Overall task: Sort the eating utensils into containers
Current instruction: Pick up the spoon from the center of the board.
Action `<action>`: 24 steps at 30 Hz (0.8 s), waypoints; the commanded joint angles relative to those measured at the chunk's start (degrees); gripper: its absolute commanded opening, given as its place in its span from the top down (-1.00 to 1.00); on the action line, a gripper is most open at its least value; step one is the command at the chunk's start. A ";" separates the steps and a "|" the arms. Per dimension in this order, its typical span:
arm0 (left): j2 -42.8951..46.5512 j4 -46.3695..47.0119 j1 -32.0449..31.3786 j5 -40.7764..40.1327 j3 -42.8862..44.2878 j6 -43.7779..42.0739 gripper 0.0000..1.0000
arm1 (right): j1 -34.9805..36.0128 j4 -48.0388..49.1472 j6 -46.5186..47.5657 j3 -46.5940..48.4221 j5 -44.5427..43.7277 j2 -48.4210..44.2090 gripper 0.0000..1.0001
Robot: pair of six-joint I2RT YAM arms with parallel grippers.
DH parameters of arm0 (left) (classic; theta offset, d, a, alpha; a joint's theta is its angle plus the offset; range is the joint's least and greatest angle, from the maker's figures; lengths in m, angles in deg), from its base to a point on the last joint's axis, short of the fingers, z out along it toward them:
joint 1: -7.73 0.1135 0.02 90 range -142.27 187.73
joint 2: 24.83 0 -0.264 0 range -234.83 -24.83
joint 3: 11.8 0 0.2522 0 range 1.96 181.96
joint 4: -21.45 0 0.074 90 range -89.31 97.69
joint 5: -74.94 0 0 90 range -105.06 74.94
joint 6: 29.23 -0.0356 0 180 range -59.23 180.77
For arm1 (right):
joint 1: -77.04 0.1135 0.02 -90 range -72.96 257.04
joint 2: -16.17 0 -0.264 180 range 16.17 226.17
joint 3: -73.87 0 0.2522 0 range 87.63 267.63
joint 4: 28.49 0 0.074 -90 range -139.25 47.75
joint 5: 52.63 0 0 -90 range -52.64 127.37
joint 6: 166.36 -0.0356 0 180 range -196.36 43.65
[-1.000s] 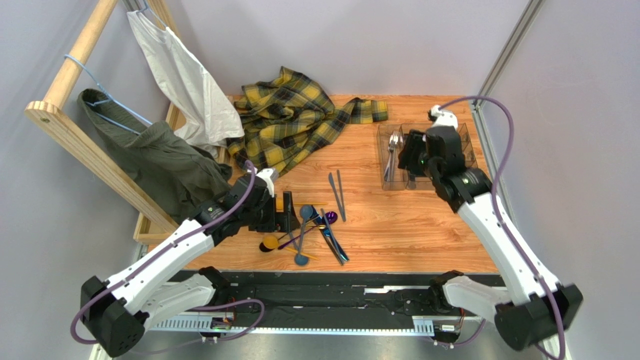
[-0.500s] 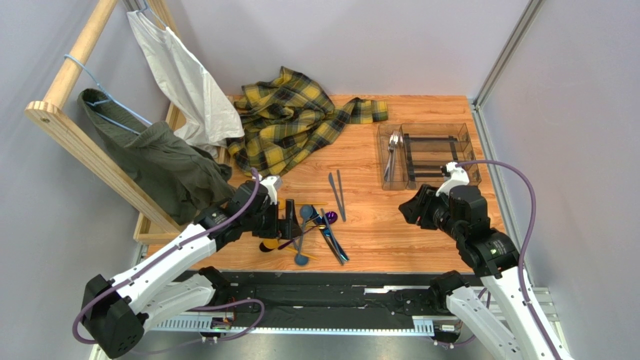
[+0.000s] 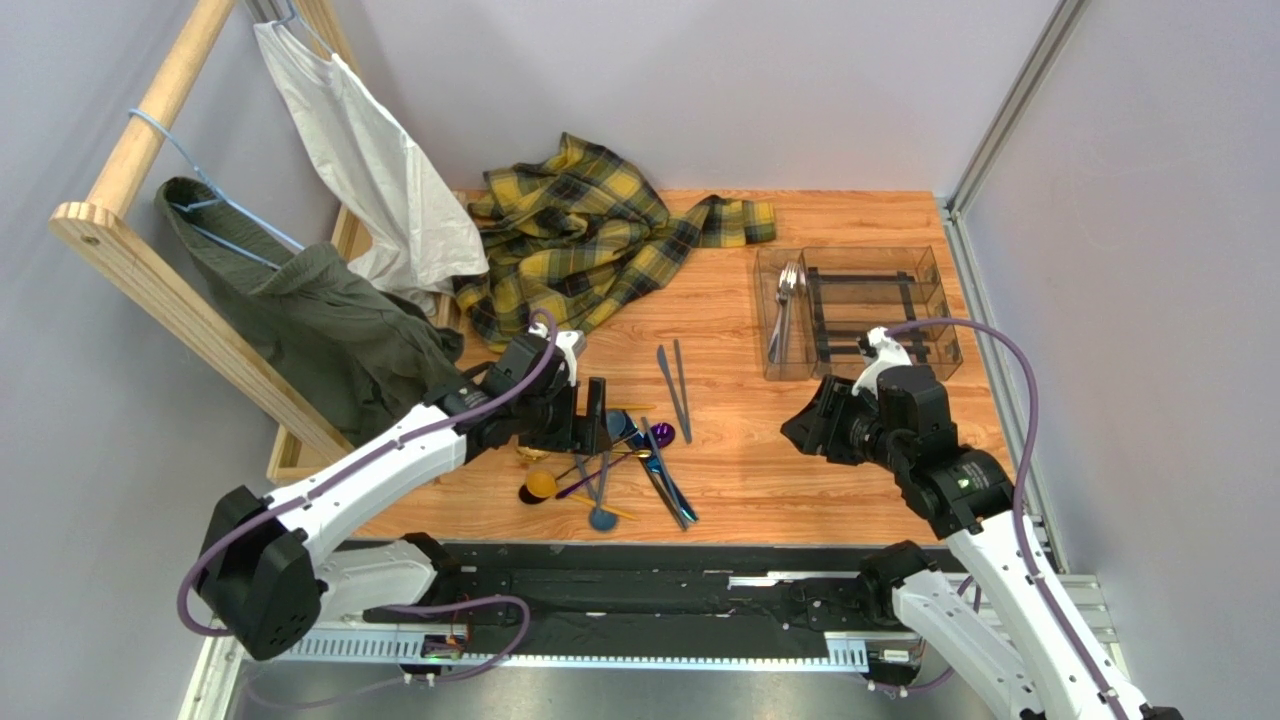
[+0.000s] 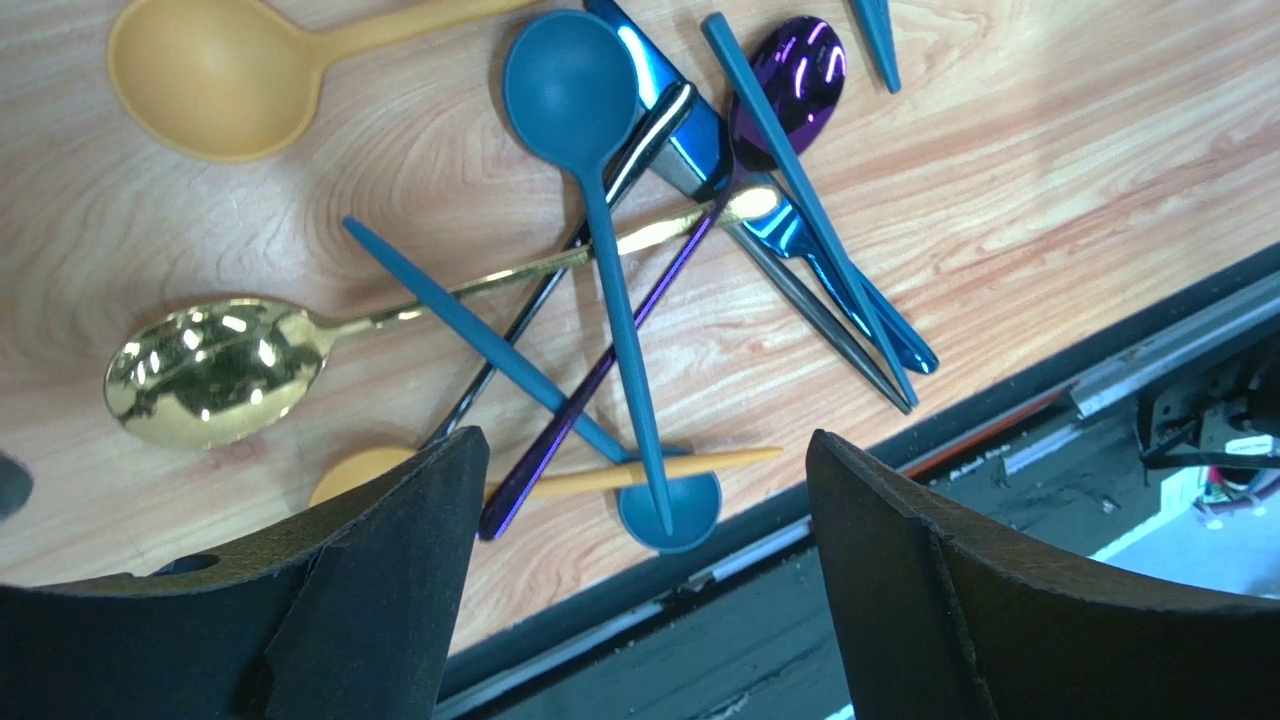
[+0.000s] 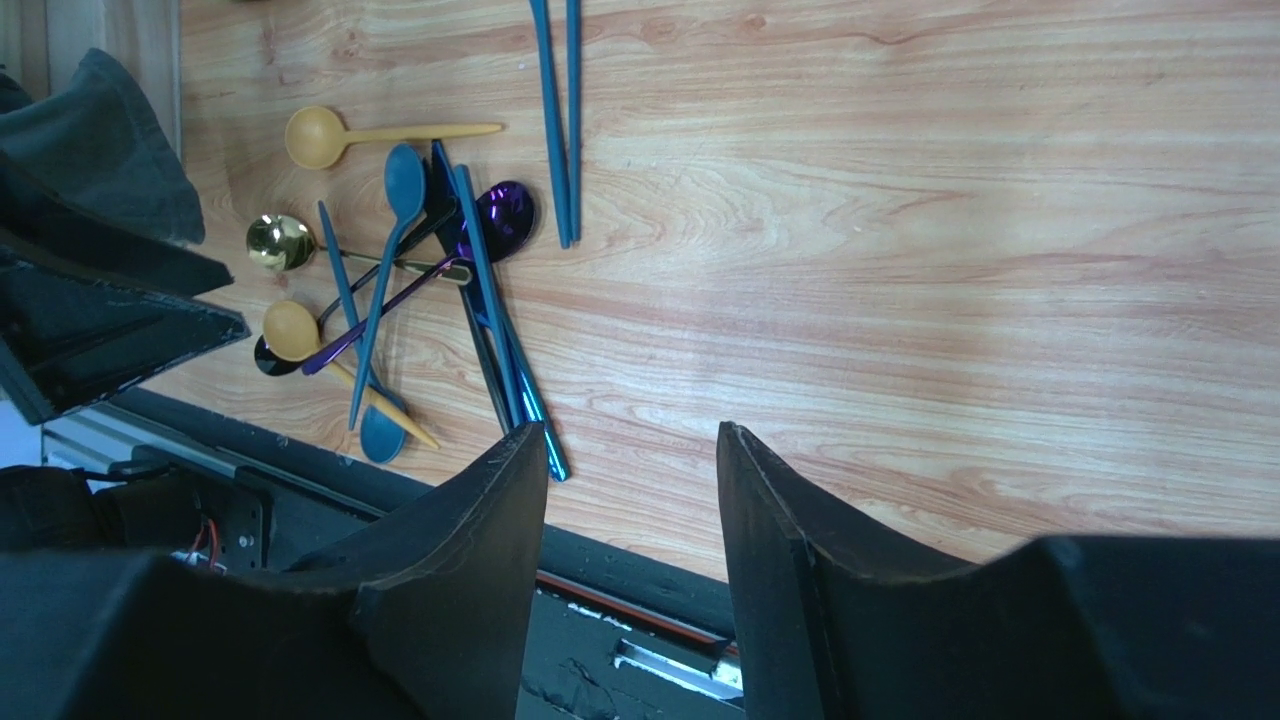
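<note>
While the left jaws hung wide and empty over the heap of cutlery (image 3: 609, 450), a teal spoon (image 4: 601, 225) lay in the gap between them. It looked to be topmost, its handle crossing a gold spoon (image 4: 211, 375) and a purple spoon (image 4: 796, 68). The right jaws stood part open over the bare counter (image 3: 781, 465), holding nothing. I judged these pieces light, stiff and slick, lying flat on the wood with little to catch. The best hold seemed to be across the teal spoon's thin handle near its middle, clear of the crossings, so its neighbours would not drag along. A pair of sticks (image 3: 675, 390) lay just beyond the heap. The clear tray (image 3: 932, 300) sat well apart at the far right, with silver cutlery (image 3: 783, 308) in its left compartment.
</note>
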 commanded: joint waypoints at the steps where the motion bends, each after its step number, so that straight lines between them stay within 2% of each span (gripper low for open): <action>1: -4.30 2.90 0.03 1.68 1.99 -2.54 -0.65 | 0.30 3.25 -1.96 -1.11 2.89 -1.03 0.03; 6: -7.56 5.02 -0.50 2.84 1.46 -2.19 -0.59 | 0.30 3.43 -2.84 -1.38 4.56 -1.82 0.03; 11: -9.76 8.10 -2.16 5.83 0.84 -0.87 -0.42 | 0.30 2.37 -3.28 -1.82 4.91 -3.31 0.04; 24: -14.95 6.70 -7.62 -1.64 1.19 2.56 -0.34 | 0.30 1.49 -5.92 -4.63 4.91 -10.08 0.05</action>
